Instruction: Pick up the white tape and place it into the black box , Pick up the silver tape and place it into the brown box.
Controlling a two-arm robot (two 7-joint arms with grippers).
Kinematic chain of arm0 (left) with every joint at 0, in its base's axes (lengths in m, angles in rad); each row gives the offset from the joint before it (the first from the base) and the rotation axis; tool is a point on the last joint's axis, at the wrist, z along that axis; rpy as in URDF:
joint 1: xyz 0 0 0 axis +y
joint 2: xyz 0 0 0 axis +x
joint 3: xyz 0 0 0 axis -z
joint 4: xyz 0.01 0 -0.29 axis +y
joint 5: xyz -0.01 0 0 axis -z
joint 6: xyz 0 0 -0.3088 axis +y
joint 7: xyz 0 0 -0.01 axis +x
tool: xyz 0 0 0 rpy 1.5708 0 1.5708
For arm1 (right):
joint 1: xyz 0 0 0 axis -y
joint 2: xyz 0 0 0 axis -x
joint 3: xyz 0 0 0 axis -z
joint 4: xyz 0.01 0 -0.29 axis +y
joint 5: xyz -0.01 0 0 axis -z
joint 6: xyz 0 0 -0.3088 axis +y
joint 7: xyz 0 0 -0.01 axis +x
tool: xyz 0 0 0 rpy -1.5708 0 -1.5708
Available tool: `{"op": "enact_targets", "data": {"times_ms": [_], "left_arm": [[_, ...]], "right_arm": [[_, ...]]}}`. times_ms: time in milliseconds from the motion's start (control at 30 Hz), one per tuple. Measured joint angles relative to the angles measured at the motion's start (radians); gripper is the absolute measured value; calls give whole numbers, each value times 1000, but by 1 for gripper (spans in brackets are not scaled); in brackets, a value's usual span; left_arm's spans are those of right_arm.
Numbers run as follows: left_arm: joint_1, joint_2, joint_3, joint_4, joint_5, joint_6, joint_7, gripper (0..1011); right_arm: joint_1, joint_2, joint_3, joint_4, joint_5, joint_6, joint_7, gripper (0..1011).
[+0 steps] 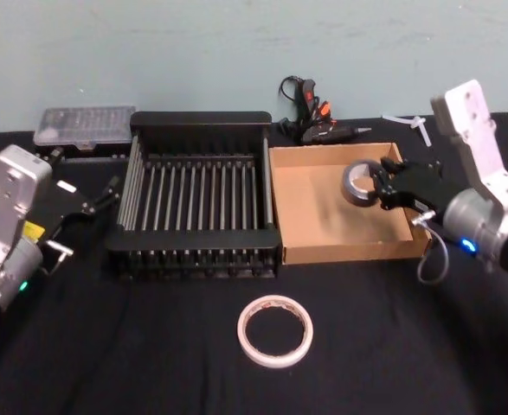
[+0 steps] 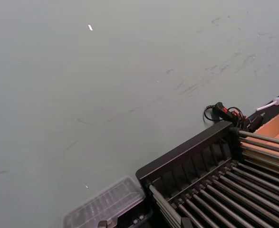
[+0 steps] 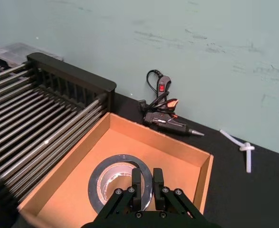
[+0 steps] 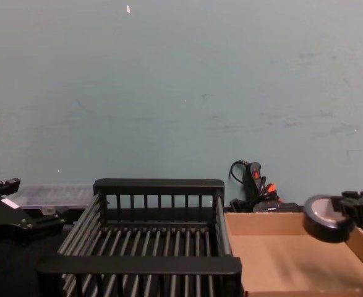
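Observation:
The silver tape (image 1: 358,184) hangs tilted just above the right part of the brown box (image 1: 323,220), with my right gripper (image 1: 380,187) shut on its wall. In the right wrist view the fingers (image 3: 137,183) pinch the roll's near side (image 3: 111,176) over the cardboard floor (image 3: 144,147). The chest view shows the roll (image 4: 325,217) above the tray (image 4: 274,260). The white tape (image 1: 275,330) lies flat on the black cloth in front of both boxes. The black box (image 1: 200,119) stands left of the tray, with nothing inside. My left gripper (image 1: 108,195) rests open beside the crate's left wall.
A black glue gun (image 1: 312,117) with its cord lies behind the boxes against the wall. A clear plastic case (image 1: 85,126) sits at the back left, and white glue sticks (image 1: 414,124) at the back right. Open black cloth surrounds the white ring.

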Motion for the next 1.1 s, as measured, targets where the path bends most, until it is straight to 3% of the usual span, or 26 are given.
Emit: {"op": "enact_targets", "data": {"times_ms": [167, 267, 600, 800, 1100], "left_arm": [[0, 0, 0, 0, 0, 0, 0, 1001], [0, 0, 0, 0, 0, 0, 0, 1001], [0, 0, 0, 0, 0, 0, 0, 1001], [0, 0, 0, 0, 0, 0, 0, 1001], [0, 0, 0, 0, 0, 0, 0, 1001]], "right_arm": [[69, -28, -20, 98, -17, -17, 8, 150], [124, -53, -38, 192, -33, -33, 12, 150], [214, -106, -64, 368, -65, -65, 17, 150], [230, -120, -66, 404, -76, -70, 19, 150], [230, -122, -67, 406, -80, -71, 18, 150]]}}
